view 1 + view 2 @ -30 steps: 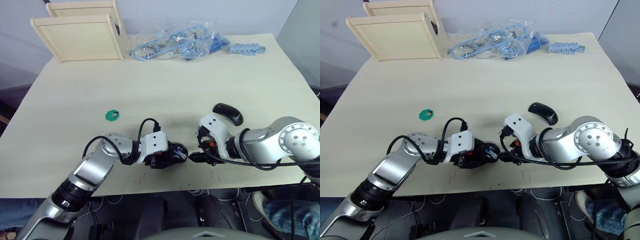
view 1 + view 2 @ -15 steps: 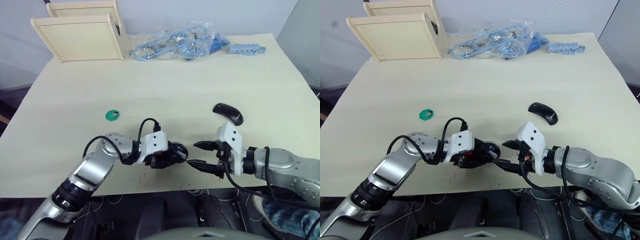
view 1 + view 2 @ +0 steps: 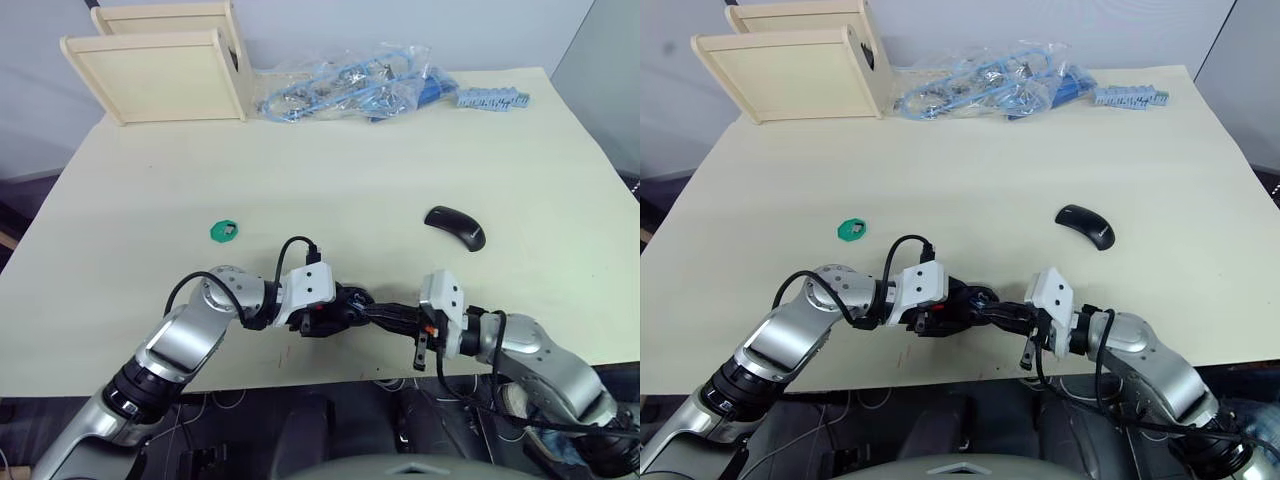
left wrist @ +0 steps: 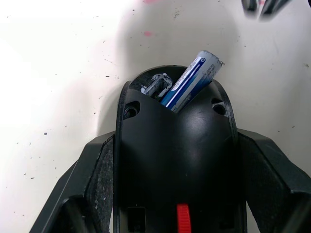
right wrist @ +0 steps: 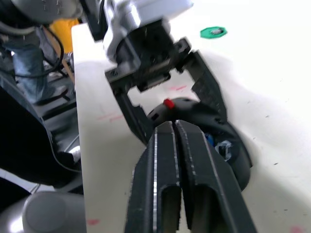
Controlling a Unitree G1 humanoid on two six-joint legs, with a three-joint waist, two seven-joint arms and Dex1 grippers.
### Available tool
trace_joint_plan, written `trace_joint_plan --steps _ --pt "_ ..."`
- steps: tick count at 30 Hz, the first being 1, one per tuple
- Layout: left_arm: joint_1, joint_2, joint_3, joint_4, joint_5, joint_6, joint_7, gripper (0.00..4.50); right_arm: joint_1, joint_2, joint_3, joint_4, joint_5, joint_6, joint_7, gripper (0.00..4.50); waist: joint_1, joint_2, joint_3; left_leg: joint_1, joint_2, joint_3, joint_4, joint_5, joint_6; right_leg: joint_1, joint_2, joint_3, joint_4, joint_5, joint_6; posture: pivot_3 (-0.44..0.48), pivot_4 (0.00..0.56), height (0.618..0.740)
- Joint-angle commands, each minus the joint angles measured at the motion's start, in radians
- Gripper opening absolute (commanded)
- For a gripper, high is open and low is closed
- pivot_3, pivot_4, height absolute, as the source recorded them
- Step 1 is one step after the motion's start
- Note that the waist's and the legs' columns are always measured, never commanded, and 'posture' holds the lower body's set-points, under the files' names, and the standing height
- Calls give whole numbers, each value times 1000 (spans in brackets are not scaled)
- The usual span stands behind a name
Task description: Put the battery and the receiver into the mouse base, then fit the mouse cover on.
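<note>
My left gripper is shut on the black mouse base, with one finger on each side of it. It holds the base near the table's front edge. The blue battery lies tilted in the base's recess, its white end sticking out past the rim. A small silver piece sits beside it; I cannot tell if it is the receiver. My right gripper is shut, empty, with its tips right at the base's open end. The mouse cover lies alone on the table to the right.
A green round disc lies left of the arms. At the back stand two wooden trays, a clear bag of blue cables and a strip of blue connectors. The table's front edge is just in front of the grippers.
My right gripper drew back open from the base, then shut and rose a little with its tips at the base's open end. The left gripper and base stayed put.
</note>
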Motion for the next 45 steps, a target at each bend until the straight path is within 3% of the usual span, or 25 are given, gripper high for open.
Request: trace_joint_plan --steps 1,14,31,37,45 --pt "19 15 -21 11 16 15 -12 2952 1 34 -2 10 -37 -38 24 27 0 0 0 0 0 0 0 0 0 0 0 0 0 0 0 0 150 740" --pt "21 18 -19 0 11 26 -12 2952 15 127 -3 128 -137 -65 40 27 -1 0 0 0 0 0 0 0 0 0 0 0 1 0 0 0 150 740" --pt "22 14 -23 -7 11 42 -9 2952 -30 129 111 242 -256 181 30 27 -12 -1 -11 7 0 0 -1 0 0 5 1 1 1 -1 -1 0 150 740" --pt "30 12 -24 -4 13 39 -4 2952 -37 147 17 164 -168 144 65 27 -10 -1 -14 7 1 -1 -1 0 0 5 1 1 1 -1 -1 0 150 740" --pt "27 11 -22 14 12 23 -6 2952 -19 73 -134 18 -116 71 105 27 -8 -1 -13 5 0 -1 -1 0 0 5 1 0 0 -1 -1 0 150 740"
